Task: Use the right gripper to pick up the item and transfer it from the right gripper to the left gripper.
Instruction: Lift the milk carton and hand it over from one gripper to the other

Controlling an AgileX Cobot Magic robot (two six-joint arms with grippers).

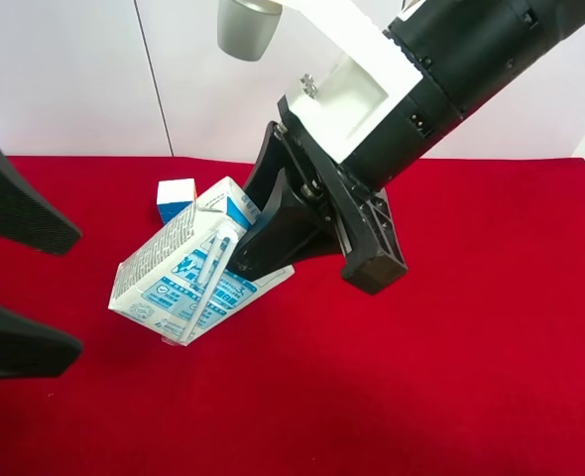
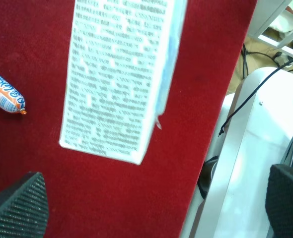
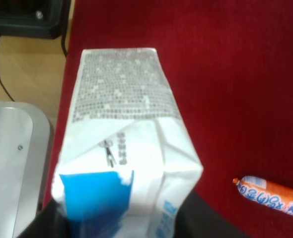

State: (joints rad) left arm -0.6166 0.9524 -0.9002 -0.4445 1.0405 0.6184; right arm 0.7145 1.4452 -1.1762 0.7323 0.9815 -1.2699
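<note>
The item, a white carton with blue print [image 1: 188, 273], hangs tilted above the red table, straw side up. My right gripper [image 1: 302, 253] is shut on its gable end; the right wrist view shows the carton [image 3: 124, 124] between the dark fingers [image 3: 208, 220]. My left gripper [image 1: 74, 295] is open and empty at the exterior high view's left edge, its two fingers wide apart, just short of the carton's base. In the left wrist view the carton's printed side [image 2: 119, 74] lies ahead of the open fingers [image 2: 17, 208].
A white-blue-orange cube [image 1: 175, 198] stands on the red cloth [image 1: 451, 377] behind the carton. An orange sausage [image 3: 273, 196] lies on the cloth and also shows in the left wrist view [image 2: 5, 96]. The table edge and a silver base [image 2: 246, 148] are beside the left gripper.
</note>
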